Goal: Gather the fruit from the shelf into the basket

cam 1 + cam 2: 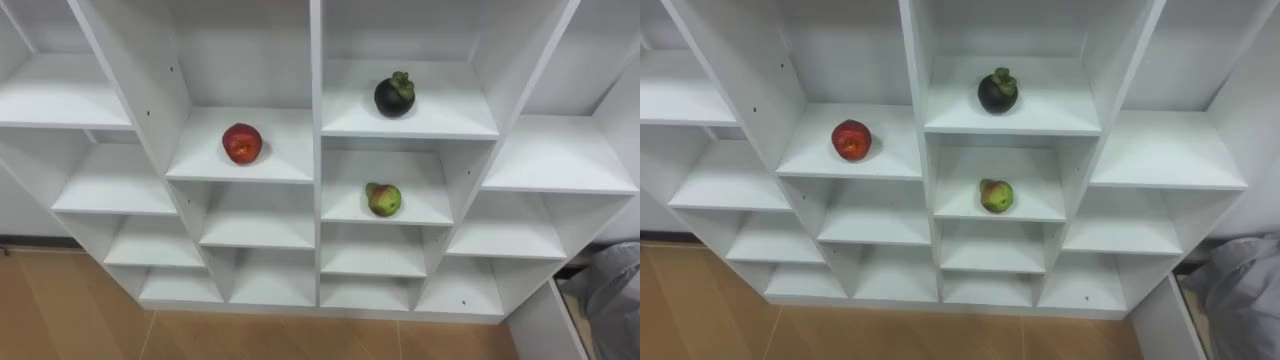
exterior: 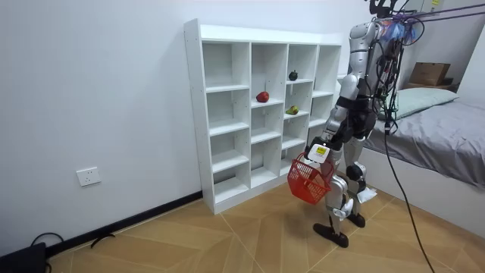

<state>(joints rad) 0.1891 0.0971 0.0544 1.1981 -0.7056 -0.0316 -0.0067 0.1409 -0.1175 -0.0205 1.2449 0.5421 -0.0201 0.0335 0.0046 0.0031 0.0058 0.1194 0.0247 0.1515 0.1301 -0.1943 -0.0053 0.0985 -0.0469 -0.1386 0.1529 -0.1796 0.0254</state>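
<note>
A white closet (image 1: 316,120) of open shelves stands in front of me. A red apple (image 1: 241,143) lies on a shelf left of the middle divider. A dark mangosteen (image 1: 394,95) sits one shelf higher, to the right of the divider. Below it rests a green and red fruit (image 1: 383,199). In the room view I stand facing the closet, about a step from it. My left hand (image 2: 319,152) hangs low at my side, shut on the handle of a red basket (image 2: 309,182).
A bed (image 2: 447,129) with grey bedding stands behind me, and its grey cover (image 1: 612,290) shows at the lower right of the eye view. A cardboard box (image 2: 428,73) sits by the bed. The wooden floor (image 1: 250,335) runs up to the closet's foot.
</note>
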